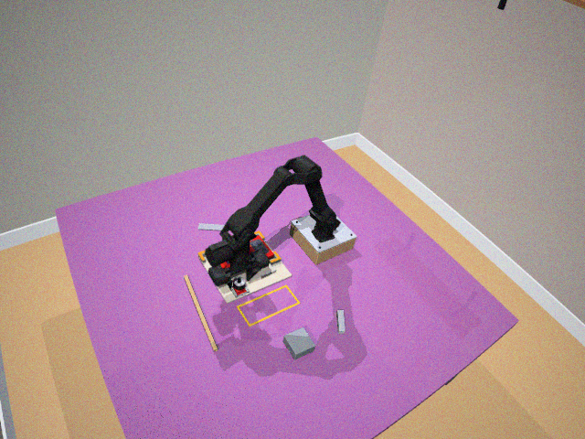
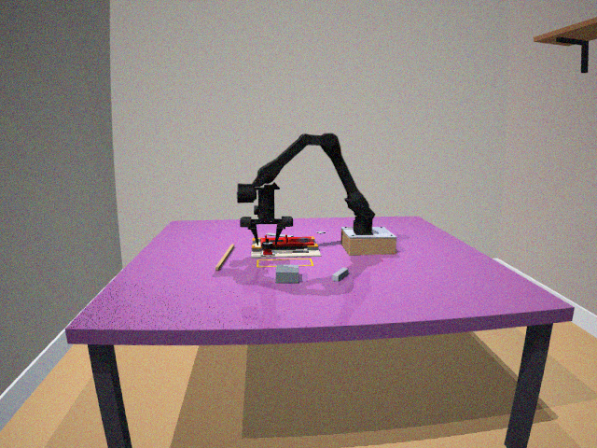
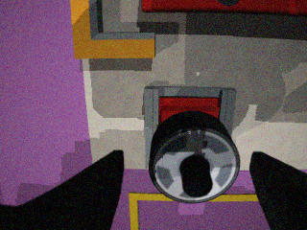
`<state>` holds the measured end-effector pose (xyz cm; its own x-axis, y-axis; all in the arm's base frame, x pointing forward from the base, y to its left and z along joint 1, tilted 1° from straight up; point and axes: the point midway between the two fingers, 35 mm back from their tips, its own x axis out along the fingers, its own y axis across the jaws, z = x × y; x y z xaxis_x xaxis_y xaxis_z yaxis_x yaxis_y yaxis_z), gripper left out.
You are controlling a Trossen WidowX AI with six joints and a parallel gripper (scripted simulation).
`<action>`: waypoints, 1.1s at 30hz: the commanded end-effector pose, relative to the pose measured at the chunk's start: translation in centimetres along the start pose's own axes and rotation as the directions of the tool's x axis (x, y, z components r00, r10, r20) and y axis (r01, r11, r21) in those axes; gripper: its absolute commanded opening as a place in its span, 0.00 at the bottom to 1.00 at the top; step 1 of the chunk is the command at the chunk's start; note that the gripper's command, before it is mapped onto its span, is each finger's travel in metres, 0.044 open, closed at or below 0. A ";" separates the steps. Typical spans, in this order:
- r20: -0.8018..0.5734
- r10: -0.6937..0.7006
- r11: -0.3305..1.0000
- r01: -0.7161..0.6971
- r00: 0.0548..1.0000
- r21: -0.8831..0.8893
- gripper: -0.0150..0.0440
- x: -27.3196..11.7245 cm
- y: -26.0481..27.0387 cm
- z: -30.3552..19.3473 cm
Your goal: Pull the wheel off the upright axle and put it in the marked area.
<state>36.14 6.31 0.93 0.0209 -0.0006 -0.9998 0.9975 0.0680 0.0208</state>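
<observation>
Our tool [image 3: 192,192] hangs over the wheel [image 3: 194,155] with its two dark fingers spread fairly wide, one on each side of the wheel and apart from it, so we hold nothing. From the wrist view we see the wheel between the fingers and a little ahead of them, its black tyre ringing a pale spoked face with a dark hub in the middle. It sits on its axle in a small grey bracket [image 3: 151,120] with a red block [image 3: 189,105] behind it, at the near edge of a pale board [image 3: 120,101].

From the side we see the tool [image 2: 266,238] pointing straight down, its fingertips level with the wheel [image 2: 266,245] at the left end of the board [image 2: 308,252]. From above, the arm hides most of the board [image 1: 264,278]; only a bit of the wheel [image 1: 239,283] shows under the tool [image 1: 236,278].

The yellow marked area [image 1: 268,305] lies on the purple desk [image 1: 401,293] just beside the board, close to the wheel. In the wrist view a corner of that outline [image 3: 139,201] appears right below the wheel.

Farther out on the desk lie a wooden stick [image 1: 200,313], a grey block [image 1: 298,343] and a small grey bar [image 1: 340,321].
</observation>
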 end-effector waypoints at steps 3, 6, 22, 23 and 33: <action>0.000 0.000 1.000 0.000 1.000 0.000 0.63 0.0 0.0 0.0; 0.000 0.000 1.000 0.000 1.000 0.000 0.60 0.0 0.0 0.0; 0.000 0.000 1.000 0.000 1.000 0.000 0.25 -0.2 0.0 0.0; 0.000 0.000 1.000 0.000 1.000 0.000 0.25 -0.2 0.0 0.0; 0.001 -0.001 1.000 0.001 1.000 0.000 0.25 -0.6 0.0 0.0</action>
<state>36.06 6.29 1.23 0.0169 -0.0012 -0.9999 0.9975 0.0679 0.0168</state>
